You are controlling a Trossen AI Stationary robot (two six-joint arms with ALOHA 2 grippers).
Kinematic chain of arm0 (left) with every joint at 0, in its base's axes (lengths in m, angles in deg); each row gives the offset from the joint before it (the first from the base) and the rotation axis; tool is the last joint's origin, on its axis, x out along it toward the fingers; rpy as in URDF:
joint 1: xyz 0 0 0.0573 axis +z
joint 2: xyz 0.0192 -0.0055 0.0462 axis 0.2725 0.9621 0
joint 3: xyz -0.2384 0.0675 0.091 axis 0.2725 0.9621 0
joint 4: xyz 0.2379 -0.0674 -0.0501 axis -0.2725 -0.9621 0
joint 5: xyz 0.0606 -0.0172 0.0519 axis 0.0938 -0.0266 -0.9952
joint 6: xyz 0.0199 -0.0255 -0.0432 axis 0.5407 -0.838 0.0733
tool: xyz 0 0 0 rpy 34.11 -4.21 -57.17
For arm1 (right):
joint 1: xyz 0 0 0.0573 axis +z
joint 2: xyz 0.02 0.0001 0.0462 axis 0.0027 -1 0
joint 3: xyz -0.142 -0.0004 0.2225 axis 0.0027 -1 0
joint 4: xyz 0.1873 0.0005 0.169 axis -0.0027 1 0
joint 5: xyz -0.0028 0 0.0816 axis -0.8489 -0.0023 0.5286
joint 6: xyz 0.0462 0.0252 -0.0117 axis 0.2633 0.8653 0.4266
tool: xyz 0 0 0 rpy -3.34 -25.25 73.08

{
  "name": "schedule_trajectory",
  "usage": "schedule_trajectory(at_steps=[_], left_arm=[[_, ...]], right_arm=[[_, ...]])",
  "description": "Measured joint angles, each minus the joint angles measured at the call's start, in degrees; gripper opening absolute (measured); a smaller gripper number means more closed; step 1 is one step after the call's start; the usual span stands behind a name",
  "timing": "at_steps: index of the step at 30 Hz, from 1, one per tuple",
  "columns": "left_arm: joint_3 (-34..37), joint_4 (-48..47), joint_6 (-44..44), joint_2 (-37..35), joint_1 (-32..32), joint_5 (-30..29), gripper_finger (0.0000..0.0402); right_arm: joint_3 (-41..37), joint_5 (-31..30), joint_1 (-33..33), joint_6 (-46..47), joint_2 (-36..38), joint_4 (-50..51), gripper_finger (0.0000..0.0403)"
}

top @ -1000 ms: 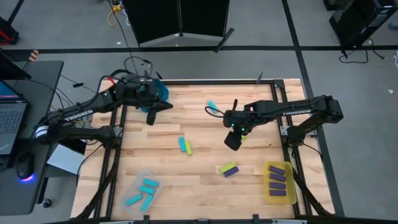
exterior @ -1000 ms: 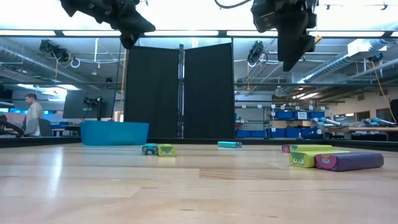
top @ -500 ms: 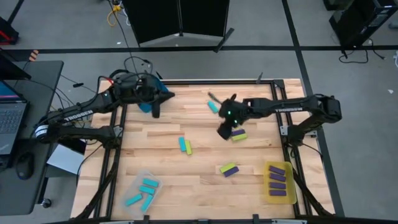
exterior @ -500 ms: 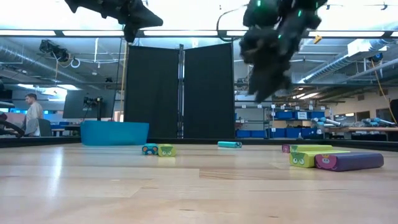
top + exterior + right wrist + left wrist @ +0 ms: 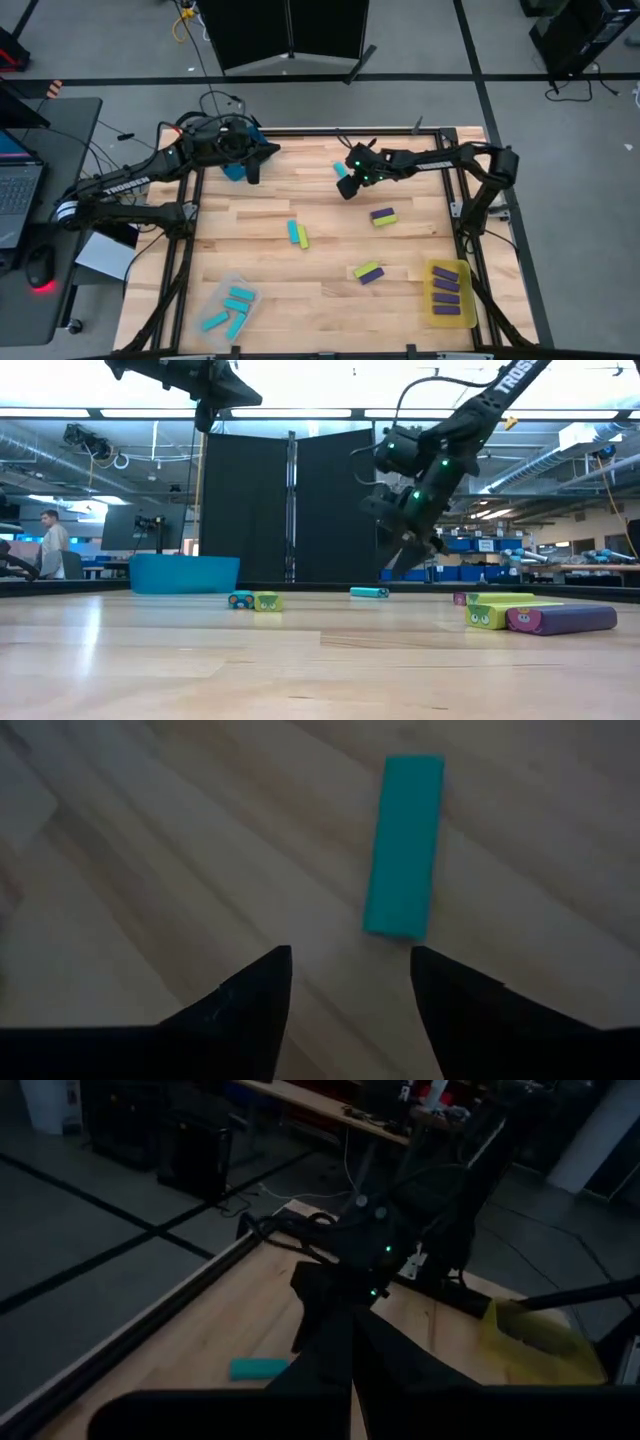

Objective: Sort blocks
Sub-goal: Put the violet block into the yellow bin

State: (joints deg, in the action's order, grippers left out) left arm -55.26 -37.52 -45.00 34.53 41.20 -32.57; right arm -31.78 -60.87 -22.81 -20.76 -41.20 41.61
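My right gripper (image 5: pixel 346 187) (image 5: pixel 350 970) hovers open above the table, just short of a cyan block (image 5: pixel 405 845) (image 5: pixel 340 169) that lies flat near the far edge. In the right wrist view the block sits past the fingertips, untouched. My left gripper (image 5: pixel 250 172) (image 5: pixel 207 405) is raised and shut over the far left corner beside the blue bin (image 5: pixel 232 168). Other blocks lie flat in pairs: purple with lime (image 5: pixel 382 216), cyan with lime (image 5: pixel 298 234), lime with purple (image 5: pixel 368 271).
A clear bin (image 5: pixel 243 285) at the near left holds several cyan blocks. A yellow bin (image 5: pixel 449 268) at the near right holds several purple ones. A person (image 5: pixel 50 545) stands in the room beyond the table. Bare wood lies between the block pairs.
My right gripper swung from over the purple and lime pair toward the table's far left and came down near the cyan block. That pair now shows uncovered. My left gripper drew back a little toward the far edge and rose slightly.
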Motion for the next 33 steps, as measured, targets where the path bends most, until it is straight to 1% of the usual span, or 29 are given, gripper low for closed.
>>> schedule_trajectory(at_steps=[2, 4, 5, 9, 13, 15, 18, 23, 29, 33], left_arm=[[0.0, 0.0, 0.8, 0.0, 0.0, 0.0, 0.0011], [0.0, 0.0, 0.8, 0.0, 0.0, 0.2, 0.0011], [0.0, 0.0, 0.9, 0.0, 0.0, 0.5, 0.0011], [0.0, -0.3, 2.8, 0.0, 0.0, 1.1, 0.0011], [0.0, -0.4, 5.5, 0.0, 0.1, 1.1, 0.0011], [0.0, -0.4, 6.8, 0.0, 0.1, 1.1, 0.0011], [0.0, -0.4, 7.1, 0.0, 0.1, 1.1, 0.0011], [0.0, -0.5, 6.9, 0.0, 0.1, 1.1, 0.0011], [0.0, -0.7, 5.4, 0.0, 0.1, 1.1, 0.0011], [0.0, -0.6, 5.3, 0.0, 0.1, 1.0, 0.0011]], right_arm=[[1.6, 1.1, 0.0, 1.2, -0.6, 3.1, 0.022], [3.1, 3.8, 0.2, 2.6, -0.1, 8.5, 0.0224], [3.8, 4.4, 0.6, 1.7, 0.4, 11.8, 0.0226], [5.1, 4.7, 2.7, -9.0, 3.0, 23.6, 0.0233], [5.1, 8.3, 3.7, -20.8, 4.3, 32.9, 0.0236], [5.1, 8.3, 4.5, -27.6, 4.2, 36.8, 0.0235], [3.9, 8.2, 5.5, -36.2, 4.2, 37.3, 0.0233], [0.4, 7.5, 6.1, -45.2, 4.1, 35.2, 0.0234], [-3.1, 5.7, 5.8, -46.9, 4.1, 32.6, 0.0226], [-4.0, 5.2, 5.1, -44.9, 4.1, 30.4, 0.0217]])
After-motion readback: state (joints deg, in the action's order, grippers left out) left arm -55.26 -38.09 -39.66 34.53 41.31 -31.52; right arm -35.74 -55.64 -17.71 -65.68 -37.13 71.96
